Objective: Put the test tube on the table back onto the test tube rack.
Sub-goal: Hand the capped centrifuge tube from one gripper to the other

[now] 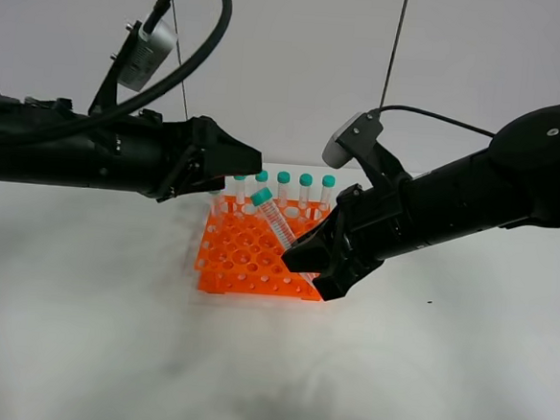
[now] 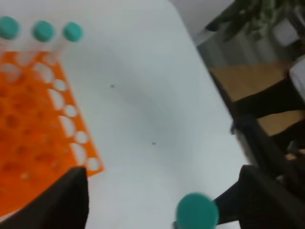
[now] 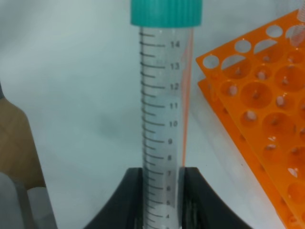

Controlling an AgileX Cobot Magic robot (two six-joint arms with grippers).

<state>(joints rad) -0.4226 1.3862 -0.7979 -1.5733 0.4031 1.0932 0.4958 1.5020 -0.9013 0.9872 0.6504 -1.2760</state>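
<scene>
A clear test tube (image 1: pixel 274 218) with a teal cap hangs tilted over the orange test tube rack (image 1: pixel 241 257), cap toward the back left. My right gripper (image 1: pixel 307 258) is shut on its lower part. The right wrist view shows the graduated tube (image 3: pixel 162 119) upright between the black fingers (image 3: pixel 127 200), with the rack (image 3: pixel 267 105) beside it. My left gripper (image 1: pixel 252 160) hovers open and empty over the rack's back left. In its view the held tube's cap (image 2: pixel 196 211) sits between its fingers (image 2: pixel 64 200), beside the rack (image 2: pixel 33 119).
Several teal-capped tubes (image 1: pixel 294 185) stand in the rack's back row; three of them show in the left wrist view (image 2: pixel 43 30). The white table (image 1: pixel 107 342) spreads around the rack. Past its far edge is a white wall.
</scene>
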